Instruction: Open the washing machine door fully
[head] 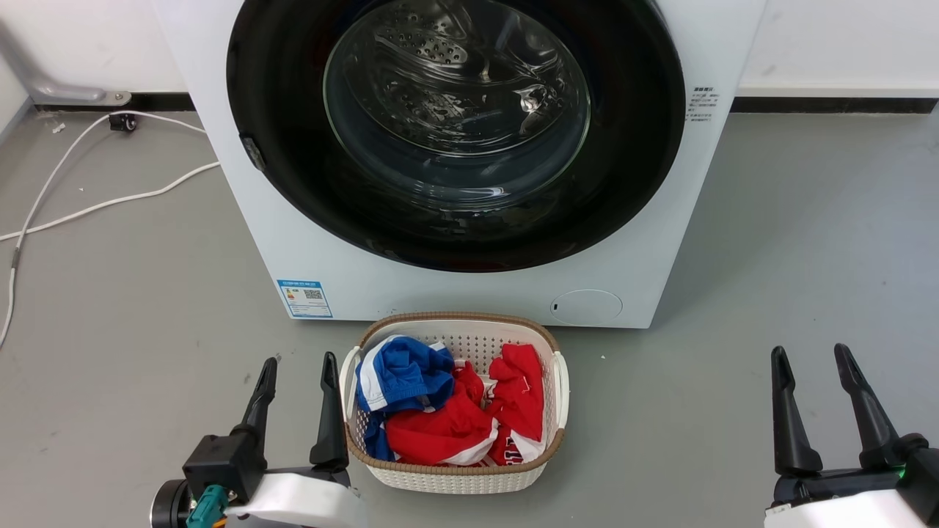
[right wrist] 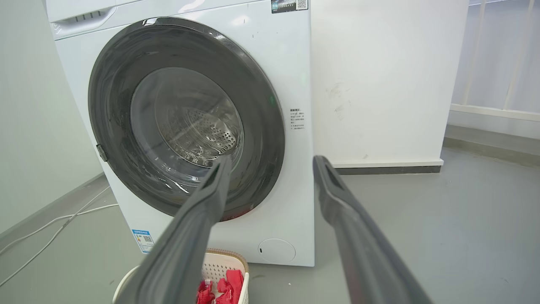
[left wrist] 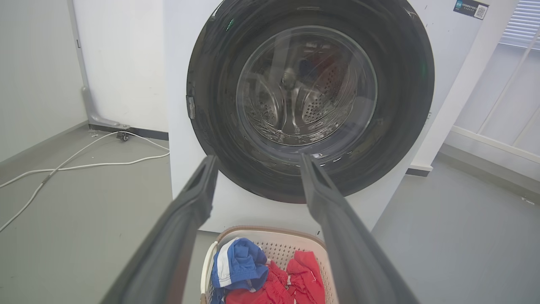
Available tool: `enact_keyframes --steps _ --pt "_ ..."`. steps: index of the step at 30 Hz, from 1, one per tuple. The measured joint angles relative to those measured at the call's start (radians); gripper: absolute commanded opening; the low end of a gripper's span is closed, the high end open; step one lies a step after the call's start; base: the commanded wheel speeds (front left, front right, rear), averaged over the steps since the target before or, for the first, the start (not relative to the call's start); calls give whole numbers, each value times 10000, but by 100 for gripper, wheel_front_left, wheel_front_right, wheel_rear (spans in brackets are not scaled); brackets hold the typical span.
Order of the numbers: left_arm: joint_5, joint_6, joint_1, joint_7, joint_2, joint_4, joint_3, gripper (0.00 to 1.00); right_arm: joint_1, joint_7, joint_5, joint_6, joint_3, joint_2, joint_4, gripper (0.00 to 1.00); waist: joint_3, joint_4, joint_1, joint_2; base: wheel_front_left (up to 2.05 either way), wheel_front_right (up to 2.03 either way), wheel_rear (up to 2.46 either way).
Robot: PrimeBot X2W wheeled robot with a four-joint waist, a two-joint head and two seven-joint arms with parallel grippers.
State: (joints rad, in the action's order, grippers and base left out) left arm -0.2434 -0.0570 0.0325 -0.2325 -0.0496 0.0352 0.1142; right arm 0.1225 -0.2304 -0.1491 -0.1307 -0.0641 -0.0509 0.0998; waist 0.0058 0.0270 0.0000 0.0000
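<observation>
Washing machine door (head: 455, 125), a large round glossy black disc with a bulging clear glass bowl at its centre, lies against the front of the big white boxy front-loading washing machine (head: 411, 293) and spans nearly its whole width. It looks flush and shut, though glare on the black rim makes the seam hard to read. A small grey catch (head: 253, 152) sits on the disc's left edge in the head view. Through the glass the perforated steel drum (head: 433, 51) shows. Low on the machine's front are a small blue label (head: 304, 298) at the left and a round white cover (head: 586, 306) at the right.

Just before the machine, on the grey floor (head: 807, 257), stands a white plastic laundry basket with a brown woven rim (head: 455, 480). It holds a blue-and-white garment (head: 402, 374) and red garments (head: 440, 429). A white cable (head: 88, 209) trails over the floor at the machine's left.

The left end effector (head: 301, 359) hovers at the lower left, just beside the basket's left side. Its two long dark fingers are spread apart and hold nothing, with the tips pointing toward the machine. The right end effector (head: 809, 350) hovers at the lower right, well apart from the basket, likewise spread wide and empty. Neither touches the door. In the left wrist view the fingers frame the door's lower part.
</observation>
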Motion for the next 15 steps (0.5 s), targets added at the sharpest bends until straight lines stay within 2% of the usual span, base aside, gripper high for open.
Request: enact_keyframes --steps 15 --pt "669 -61 90 -263 -2 -23 82 100 101 -293 807 -2 29 0 213 100 31 12 0 0 0 0 0"
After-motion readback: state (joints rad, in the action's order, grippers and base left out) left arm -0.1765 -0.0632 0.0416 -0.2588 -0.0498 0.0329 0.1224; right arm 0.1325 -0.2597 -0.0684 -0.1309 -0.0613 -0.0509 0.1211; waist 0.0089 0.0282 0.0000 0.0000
